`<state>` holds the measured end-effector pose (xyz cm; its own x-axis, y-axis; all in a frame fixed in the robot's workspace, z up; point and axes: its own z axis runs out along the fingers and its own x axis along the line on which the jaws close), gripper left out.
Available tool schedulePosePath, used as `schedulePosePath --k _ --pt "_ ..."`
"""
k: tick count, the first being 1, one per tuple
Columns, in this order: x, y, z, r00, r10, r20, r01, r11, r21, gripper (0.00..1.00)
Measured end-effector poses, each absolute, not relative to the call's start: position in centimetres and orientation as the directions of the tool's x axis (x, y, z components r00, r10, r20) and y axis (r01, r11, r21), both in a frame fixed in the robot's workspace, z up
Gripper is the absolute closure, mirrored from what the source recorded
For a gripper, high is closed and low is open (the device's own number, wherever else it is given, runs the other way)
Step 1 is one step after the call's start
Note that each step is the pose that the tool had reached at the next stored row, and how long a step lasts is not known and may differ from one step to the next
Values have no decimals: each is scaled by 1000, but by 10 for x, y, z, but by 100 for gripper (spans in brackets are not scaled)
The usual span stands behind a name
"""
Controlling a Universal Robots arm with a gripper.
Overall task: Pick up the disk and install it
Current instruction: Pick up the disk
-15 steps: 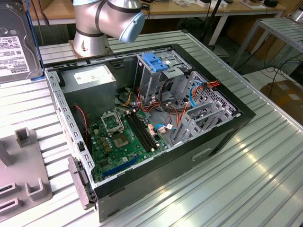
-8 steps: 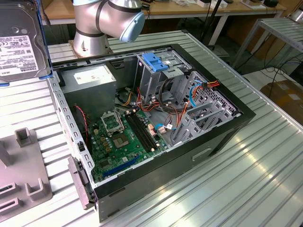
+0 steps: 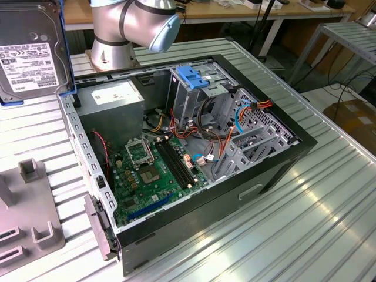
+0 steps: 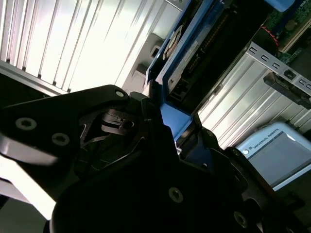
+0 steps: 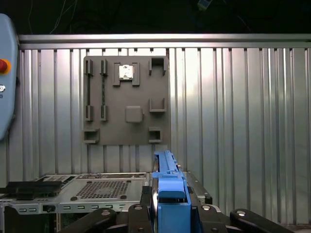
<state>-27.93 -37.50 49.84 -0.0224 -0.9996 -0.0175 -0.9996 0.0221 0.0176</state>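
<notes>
The disk (image 3: 29, 47), grey metal with a white label and a blue carrier frame, hangs in the air at the exterior view's upper left, above the table and beside the open computer case (image 3: 276, 170). In the first wrist view its blue carrier edge (image 5: 170, 194) stands upright between the black fingers of my gripper (image 5: 170, 216). In the second wrist view the gripper (image 4: 175, 131) is shut on the disk (image 4: 194, 53) at its blue frame. The metal drive cage (image 3: 202, 97) with its blue latch piece (image 3: 194, 76) stands at the far end of the case.
The case holds a green motherboard (image 3: 153, 170), a power supply (image 3: 111, 100) and loose cables. A grey fixture plate (image 3: 29, 235) lies on the ribbed metal table at the exterior view's left. The arm's base (image 3: 111, 53) stands behind the case. A teach pendant (image 4: 277, 150) lies nearby.
</notes>
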Motion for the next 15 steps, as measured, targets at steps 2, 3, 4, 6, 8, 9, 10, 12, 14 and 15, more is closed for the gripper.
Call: schedulePosePath --k 2,3,4,6,8,9,10,12,14,15 --pt "-276 -375 498 -23 -1000 -18 -1000 22 18 63" --pt "-274 -375 498 -22 -1000 -17 -1000 22 18 63" --pt "-273 -376 498 -22 -1000 -18 -1000 22 18 63" --pt "-270 -377 498 -22 -1000 -18 -1000 22 17 63" --pt "-268 -378 498 -22 -1000 -17 -1000 22 18 63" --pt "-267 -379 498 -22 -1000 -17 -1000 22 18 63" --pt "-267 -380 498 -22 -1000 -17 -1000 22 18 63" --pt "-266 -381 498 -22 -1000 -17 -1000 22 18 63" --pt "-264 -382 498 -22 -1000 -18 -1000 22 18 63" --pt "-264 -383 498 -22 -1000 -18 -1000 22 17 63"
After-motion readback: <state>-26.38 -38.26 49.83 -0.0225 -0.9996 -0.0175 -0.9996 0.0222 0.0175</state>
